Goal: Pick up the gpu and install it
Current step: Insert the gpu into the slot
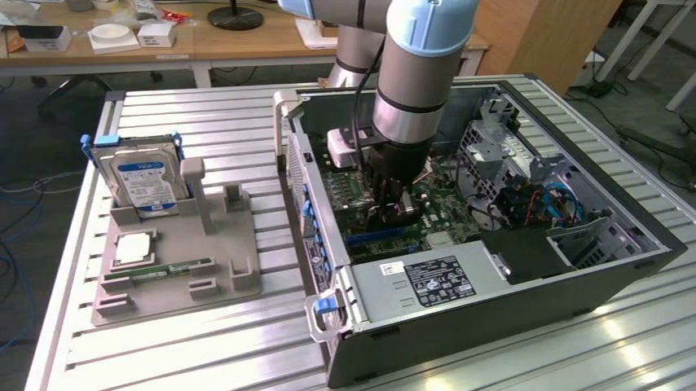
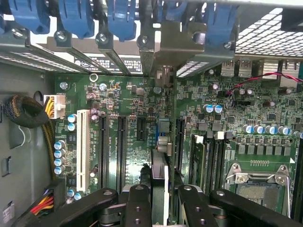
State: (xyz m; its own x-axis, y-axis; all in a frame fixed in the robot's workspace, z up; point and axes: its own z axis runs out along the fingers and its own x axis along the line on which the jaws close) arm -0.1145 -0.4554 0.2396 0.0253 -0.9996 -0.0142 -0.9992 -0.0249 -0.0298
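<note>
The arm (image 1: 419,73) reaches straight down into the metal case (image 1: 468,326), its black gripper (image 2: 161,191) clamped on the thin flat gpu (image 2: 159,163), edge-on over the green motherboard (image 2: 265,109)

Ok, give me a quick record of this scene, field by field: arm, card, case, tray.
gripper: closed on the graphics card, inside the open computer case
graphics card: held on edge, over the motherboard slots
tray: beside the case, holding a hard drive and a memory stick
</note>
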